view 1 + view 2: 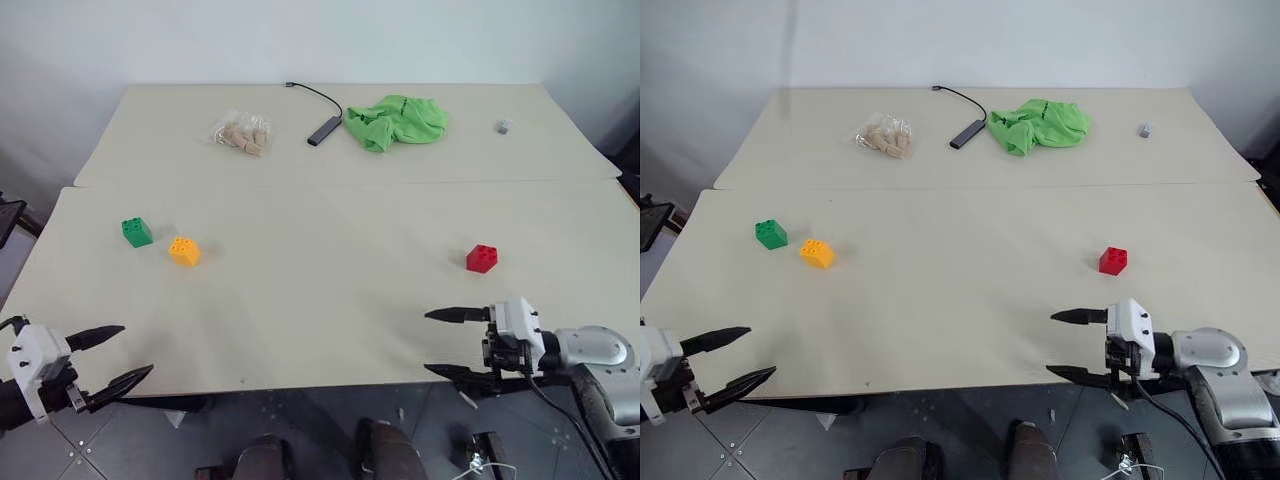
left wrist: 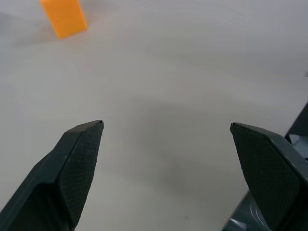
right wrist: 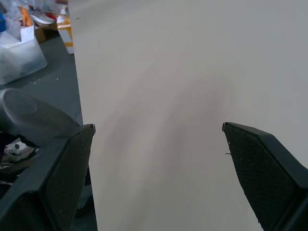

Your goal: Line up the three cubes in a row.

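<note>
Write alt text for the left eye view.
Three cubes sit apart on a beige table: green cube beside yellow-orange cube at left, red cube at right. Left gripper and right gripper hover open, empty, at the near edge.

You have a matt, smooth beige surface [image 1: 330,300]. The red cube [image 1: 482,258], green cube [image 1: 137,232] and yellow-orange cube [image 1: 184,251] look like glossy plastic. The far green cloth [image 1: 395,121] is soft and crumpled. End effector pads [image 2: 79,166] show fine rough texture.
</note>
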Motion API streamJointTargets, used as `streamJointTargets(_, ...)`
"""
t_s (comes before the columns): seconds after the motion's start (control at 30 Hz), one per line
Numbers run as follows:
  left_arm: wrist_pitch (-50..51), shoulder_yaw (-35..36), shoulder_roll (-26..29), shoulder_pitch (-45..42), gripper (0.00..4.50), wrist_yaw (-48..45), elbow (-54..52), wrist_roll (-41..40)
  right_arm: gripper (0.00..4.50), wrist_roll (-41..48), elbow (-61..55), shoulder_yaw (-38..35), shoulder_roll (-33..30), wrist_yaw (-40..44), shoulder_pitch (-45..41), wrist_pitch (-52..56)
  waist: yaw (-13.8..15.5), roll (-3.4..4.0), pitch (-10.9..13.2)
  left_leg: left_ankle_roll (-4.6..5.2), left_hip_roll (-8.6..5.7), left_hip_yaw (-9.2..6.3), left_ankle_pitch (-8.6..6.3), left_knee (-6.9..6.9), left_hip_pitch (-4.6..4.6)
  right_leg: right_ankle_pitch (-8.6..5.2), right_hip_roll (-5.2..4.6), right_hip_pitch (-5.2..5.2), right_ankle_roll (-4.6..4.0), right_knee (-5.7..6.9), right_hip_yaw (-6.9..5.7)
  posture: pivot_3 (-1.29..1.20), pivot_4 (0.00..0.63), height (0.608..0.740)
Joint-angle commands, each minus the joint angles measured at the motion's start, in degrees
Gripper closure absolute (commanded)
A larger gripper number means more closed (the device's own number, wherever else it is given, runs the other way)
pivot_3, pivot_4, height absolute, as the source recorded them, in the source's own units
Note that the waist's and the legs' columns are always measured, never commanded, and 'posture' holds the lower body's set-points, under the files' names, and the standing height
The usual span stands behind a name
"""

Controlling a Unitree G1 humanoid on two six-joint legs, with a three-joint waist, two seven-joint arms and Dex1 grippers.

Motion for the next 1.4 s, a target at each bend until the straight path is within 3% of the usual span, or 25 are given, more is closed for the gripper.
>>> streamJointTargets(0.03, -1.3, -0.1, -0.9, -0.2, 0.0, 1.2, -2.3, 0.6, 0.03, 1.6, -3.3, -2.8, 0.4, -1.9, 1.4, -0.5, 0.1, -0.01, 0.0, 0.0, 0.01, 0.01, 0.0, 0.0, 0.02, 0.0, 0.0, 0.0, 0.0, 0.0, 0.01, 0.0, 0.15, 0.74)
streamJointTargets(0.13, -1.6, -2.7, -2.0, -2.2, 0.0, 2.1, -1.5, 1.6, 0.03, 1.6, -4.3, -6.6, 1.7, -6.3, 3.4, -1.3, 0.4, 0.0, 0.0, -0.01, 0.0, 0.09, -0.01, 0.0, 0.04, 0.0, 0.0, -0.01, -0.01, 0.02, 0.05, 0.0, 0.15, 0.74)
streamJointTargets(0.3, 6.6, -9.9, -3.8, -8.0, 0.0, 2.6, -7.1, -4.3, 0.03, 1.3, -3.2, -19.9, -1.3, -9.5, 14.1, 1.1, 1.5, -0.02, 0.0, 0.03, -0.01, 0.1, -0.06, 0.01, 0.02, 0.0, 0.0, -0.01, -0.01, 0.01, 0.03, 0.0, 0.15, 0.74)
streamJointTargets(0.4, 7.0, -15.7, -6.1, -11.6, 0.0, 3.1, -10.4, -3.3, 0.03, 2.1, 0.6, -28.3, -1.1, -12.2, 17.7, 0.7, 1.9, -0.04, 0.0, 0.05, -0.03, 0.15, -0.07, 0.09, 0.03, 0.0, 0.0, 0.07, 0.0, -0.07, 0.07, 0.0, 0.15, 0.74)
streamJointTargets(0.53, 5.8, -26.6, -7.8, -16.6, 0.0, 1.4, -14.6, 0.1, 0.03, -2.2, 12.1, -32.2, -4.0, -10.0, 19.5, -4.9, 1.3, -0.06, -0.1, 0.03, 0.02, 0.28, -0.08, 0.01, 0.17, 0.0, 0.08, 0.09, -0.01, -0.03, 0.16, 0.0, 0.15, 0.74)
streamJointTargets(0.67, 4.6, -30.5, -10.0, -21.9, 0.0, 2.4, -12.7, 1.8, 0.03, -4.0, 19.3, -29.3, -6.0, -8.5, 15.1, -7.7, 0.4, -0.04, -0.1, 0.09, -0.03, 0.43, -0.04, 0.09, 0.21, 0.0, 0.08, 0.12, -0.01, -0.08, 0.34, 0.0, 0.15, 0.74)
streamJointTargets(0.83, 3.6, -32.1, -10.1, -25.9, 0.0, 0.0, -9.8, 1.5, 0.03, -7.6, 28.5, -19.3, -8.4, -7.2, -3.7, -8.1, -1.8, 0.06, 0.0, 0.04, 0.07, 0.68, -0.03, 0.02, 0.71, 0.0, 0.17, 0.27, -0.04, 0.06, 0.72, 0.0, 0.15, 0.74)
streamJointTargets(1.07, -0.8, -33.5, -12.5, -30.3, 0.0, -0.2, -10.2, 1.2, 0.03, -16.9, 45.9, -3.0, -7.5, -2.2, -32.5, -8.7, -1.2, 0.21, 0.0, 0.04, 0.08, 0.88, -0.03, 0.06, 0.87, 0.01, 0.15, 0.22, -0.04, 0.34, 0.88, 0.0, 0.15, 0.74)
streamJointTargets(1.4, 2.4, -34.1, -11.8, -27.8, 0.0, 2.0, -12.6, 1.1, 0.03, -25.1, 65.3, 6.2, -4.6, 1.4, -48.3, -16.5, -1.3, 0.23, 0.0, 0.02, 0.1, 0.69, -0.05, 0.06, 0.37, 0.04, 0.16, 0.01, 0.02, 0.17, 0.54, 0.0, 0.15, 0.74)
